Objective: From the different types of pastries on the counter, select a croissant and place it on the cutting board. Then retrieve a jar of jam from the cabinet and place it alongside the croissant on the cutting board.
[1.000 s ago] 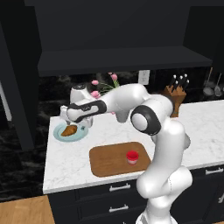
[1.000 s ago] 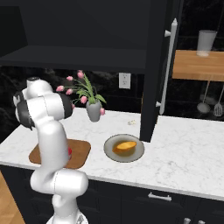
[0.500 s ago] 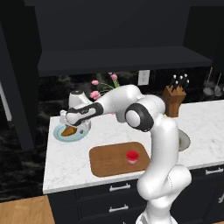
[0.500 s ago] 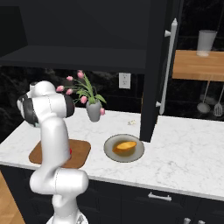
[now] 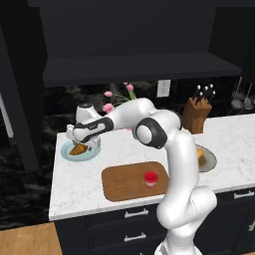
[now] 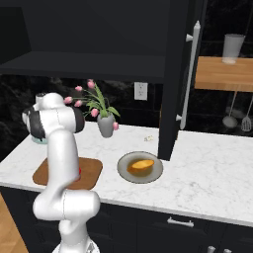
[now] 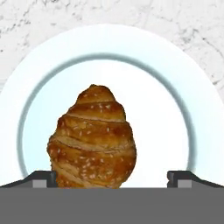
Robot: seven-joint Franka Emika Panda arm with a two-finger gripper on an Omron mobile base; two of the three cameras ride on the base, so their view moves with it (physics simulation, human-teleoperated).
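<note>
1. I see the pincer (image 5: 79, 145) low over the light blue plate (image 5: 67, 152) at the tabletop's (image 5: 74, 184) far left; fingertips (image 7: 41, 178) stand wide apart, one each side of the croissant (image 7: 92, 139), not touching it as far as I can tell.
2. Croissant lies on the blue plate, sesame-speckled, nearer one fingertip than the other in hand view.
3. Cutting board (image 5: 124, 182) sits near the front edge; jar of jam (image 5: 150, 178) stands upright on its right part, well apart from the croissant.
4. Orange-yellow pastry (image 6: 141, 165) rests on the grey plate (image 6: 126, 170), right of the board.
5. Vase w/ pink tulips (image 6: 105, 123) and knife block (image 5: 195, 114) stand by the back wall, under the black cabinet (image 5: 124, 40).
6. No readable writing or labels anywhere I can make out.
</note>
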